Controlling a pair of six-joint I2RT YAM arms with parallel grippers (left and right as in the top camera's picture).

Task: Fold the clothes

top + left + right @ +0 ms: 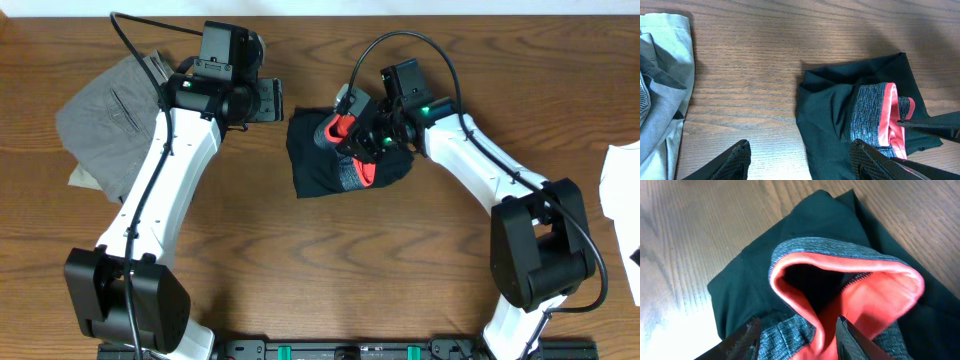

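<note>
Leggings (312, 160) sit bunched in a compact dark heap on the wooden table (330, 270), right under the right gripper (796, 341) and just off the left gripper's tips. The body fabric reads black to deep navy-green, smooth and matte, folded over itself with a soft crease and a corner poking out on the far side from the right gripper.

And look at that waistband (825, 245): heathered grey knit on the outside and bright red-coral on the inside, turned up and gaping open like a pouch, with a dark hollow in the middle. It curls directly ahead of the right gripper's fingers (742, 339). Those fingers stand apart, straddling the near stretch of band with grey knit and coral lining running between them. Whether the pads actually press the cloth I cannot tell from here.

Over to the left gripper (800, 164): its jaws are spread wide with bare wood between them. The heap lies ahead and off to its right-hand side, and the right-hand finger overlaps the dark edge in its wrist view. A dark fingertip from the other arm meets the coral rim there.

Grey trousers (110, 125) lie rumpled off to the left gripper's other side, well apart from the heap, with bare wood between.
</note>
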